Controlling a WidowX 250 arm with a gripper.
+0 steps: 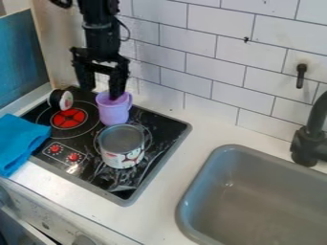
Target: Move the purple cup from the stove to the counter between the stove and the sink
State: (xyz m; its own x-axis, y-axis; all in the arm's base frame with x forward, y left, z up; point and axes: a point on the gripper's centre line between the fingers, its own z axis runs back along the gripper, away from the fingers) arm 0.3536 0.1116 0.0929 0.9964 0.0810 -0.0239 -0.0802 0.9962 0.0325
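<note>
From where I stand, the black arm [100,33] comes down nearly upright above and just to one side of the purple cup [114,114], a thin cable looping out from its wrist. Below that, the black gripper [103,94] points downward with its two fingers spread well apart. One finger [117,82] has its tip at the cup's mouth, though I can't tell whether it touches the wall, while the other hangs outside, beside the cup.

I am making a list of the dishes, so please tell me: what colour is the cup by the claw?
The cup is light purple, seen in the camera view.
</note>
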